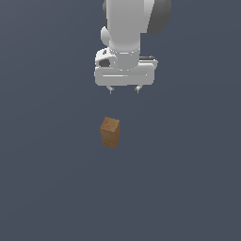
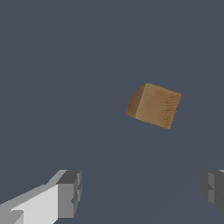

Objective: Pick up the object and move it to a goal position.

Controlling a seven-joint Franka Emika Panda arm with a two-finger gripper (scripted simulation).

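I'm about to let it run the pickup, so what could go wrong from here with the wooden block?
The wooden block sits off-centre from the open gripper, so a straight descent could land a fingertip on it. It also looks rotated relative to the fingers in the wrist view, so closing might pinch corners and twist or topple it.

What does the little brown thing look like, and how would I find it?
Look for the big white robot arm with its open gripper hanging over the plain grey floor. Just below it, untouched, stands a small wooden block, taller than wide. It is the only brown thing there.
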